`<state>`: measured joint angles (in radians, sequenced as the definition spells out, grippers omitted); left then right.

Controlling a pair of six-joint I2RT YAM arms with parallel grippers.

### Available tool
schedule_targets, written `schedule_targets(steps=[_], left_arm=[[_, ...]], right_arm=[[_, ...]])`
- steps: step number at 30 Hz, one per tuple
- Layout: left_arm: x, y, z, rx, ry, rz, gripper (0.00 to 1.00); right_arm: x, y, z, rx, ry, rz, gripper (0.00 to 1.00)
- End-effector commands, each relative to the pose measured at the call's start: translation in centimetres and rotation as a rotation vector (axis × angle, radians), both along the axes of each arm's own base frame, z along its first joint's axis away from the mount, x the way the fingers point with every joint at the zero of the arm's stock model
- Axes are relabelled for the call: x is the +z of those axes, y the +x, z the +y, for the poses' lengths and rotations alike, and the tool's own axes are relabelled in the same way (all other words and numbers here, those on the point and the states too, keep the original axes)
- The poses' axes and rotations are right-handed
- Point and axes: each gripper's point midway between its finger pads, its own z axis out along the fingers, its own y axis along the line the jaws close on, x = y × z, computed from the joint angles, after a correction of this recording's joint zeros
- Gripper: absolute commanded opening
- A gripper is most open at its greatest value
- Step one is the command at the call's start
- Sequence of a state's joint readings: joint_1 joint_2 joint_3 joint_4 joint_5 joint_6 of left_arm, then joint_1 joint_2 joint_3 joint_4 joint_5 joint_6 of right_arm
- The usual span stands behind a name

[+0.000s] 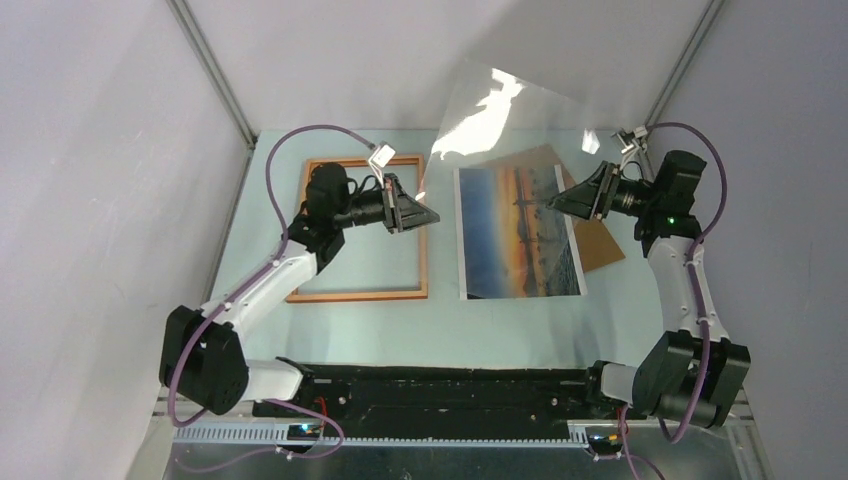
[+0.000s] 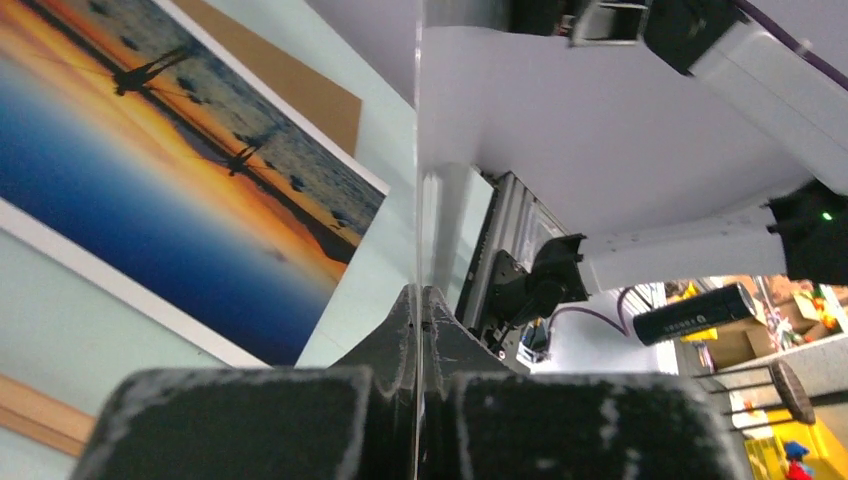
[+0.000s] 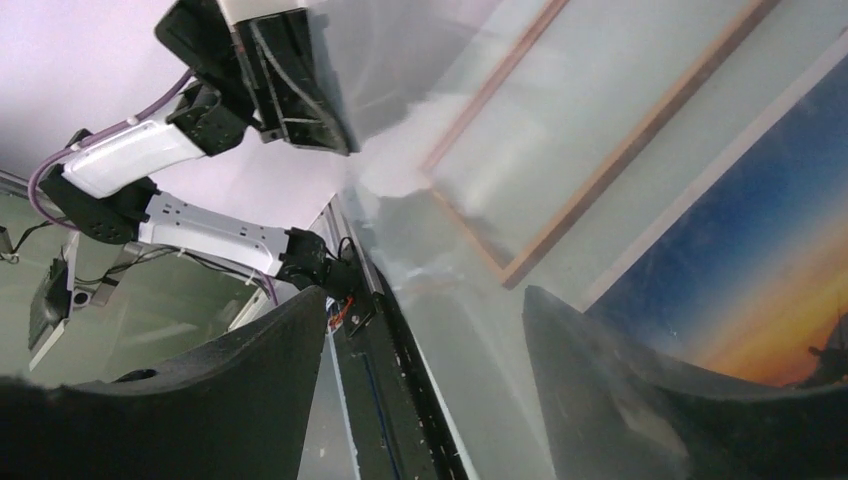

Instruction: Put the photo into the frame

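The photo (image 1: 515, 235), a sunset print with a white border, lies flat on the table right of centre; the left wrist view shows it too (image 2: 150, 170). The wooden frame (image 1: 356, 295) lies flat at the left with only the table showing inside it. Its clear pane (image 1: 500, 115) is held up in the air, tilted. My left gripper (image 1: 432, 217) is shut on the pane's left edge (image 2: 418, 200). At the pane's right side, my right gripper (image 3: 425, 300) stands open, with the pane passing between its fingers.
A brown backing board (image 1: 600, 245) lies partly under the photo's right edge. The enclosure walls stand close on both sides and at the back. The black base rail (image 1: 440, 390) runs along the near edge.
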<state>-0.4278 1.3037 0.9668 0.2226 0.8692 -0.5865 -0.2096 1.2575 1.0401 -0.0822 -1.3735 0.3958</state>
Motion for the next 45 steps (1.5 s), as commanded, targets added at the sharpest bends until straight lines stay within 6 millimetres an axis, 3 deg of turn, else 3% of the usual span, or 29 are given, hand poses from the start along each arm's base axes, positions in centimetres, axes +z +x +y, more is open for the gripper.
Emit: schedule_targets(steps=[1,15,22,31,35,45], left_arm=[[0.2,2.6,0.7,0.122,-0.027,-0.004,0.0],[-0.7,6.8,0.3,0.259,-0.137,0.167,0.0],[-1.5,7.4,0.2,0.294,-0.184,0.235,0.0],[-0.8,6.9,-0.6,0.272,-0.238,0.262,0.0],[-1.0,6.6,-1.4,0.257,-0.253,0.287,0.0],[-0.4,5.7,-2.2,0.225,-0.275,0.286,0.0]], right_arm=[[1.5,-1.4,0.0,0.036,0.008,-0.057,0.75],[1.3,-0.6,-0.5,0.002,0.035,-0.028,0.73],[0.9,0.3,-1.1,-0.034,0.052,-0.007,0.73],[0.4,0.9,-0.8,-0.046,0.056,0.006,0.72],[0.4,1.0,-0.5,-0.043,0.056,0.005,0.68],[0.4,1.0,-0.5,-0.047,0.055,0.004,0.45]])
